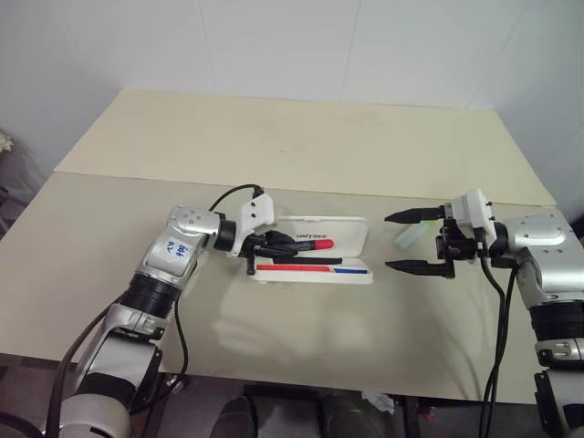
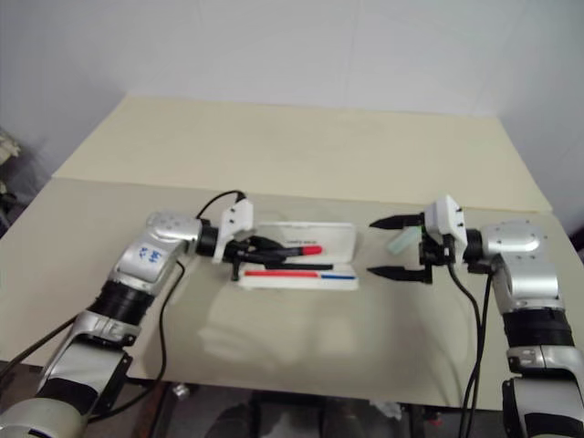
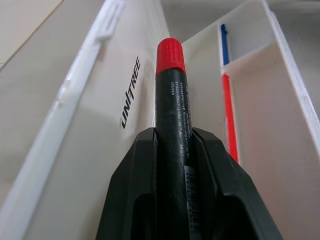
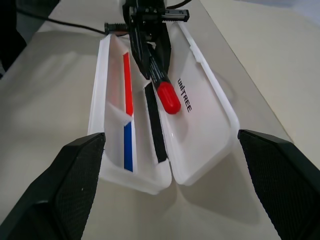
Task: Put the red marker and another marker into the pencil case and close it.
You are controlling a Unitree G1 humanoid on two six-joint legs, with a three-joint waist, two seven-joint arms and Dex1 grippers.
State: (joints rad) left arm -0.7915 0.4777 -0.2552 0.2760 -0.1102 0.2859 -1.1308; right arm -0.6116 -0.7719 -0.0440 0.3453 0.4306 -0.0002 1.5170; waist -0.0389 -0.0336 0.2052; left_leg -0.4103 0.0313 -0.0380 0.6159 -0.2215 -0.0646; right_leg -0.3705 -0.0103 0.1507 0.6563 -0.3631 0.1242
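Observation:
The white pencil case (image 1: 351,239) lies open in the middle of the table, its "UNITREE" lid (image 4: 200,115) folded flat toward the far side. My left gripper (image 1: 290,245) is shut on the red marker (image 3: 170,95). It holds the marker over the open case along its length, red cap (image 4: 168,97) pointing right. My right gripper (image 1: 389,242) stands open just right of the case, nothing between its fingers (image 4: 75,185). The other marker (image 1: 408,236), pale with a green end, lies on the table, seen between the right gripper's two fingers.
A red-and-blue line (image 4: 128,115) runs along the tray half of the case beside a black strip (image 4: 154,125). The cream table (image 1: 292,137) stretches far behind the case. Its front edge (image 1: 301,388) is close to me.

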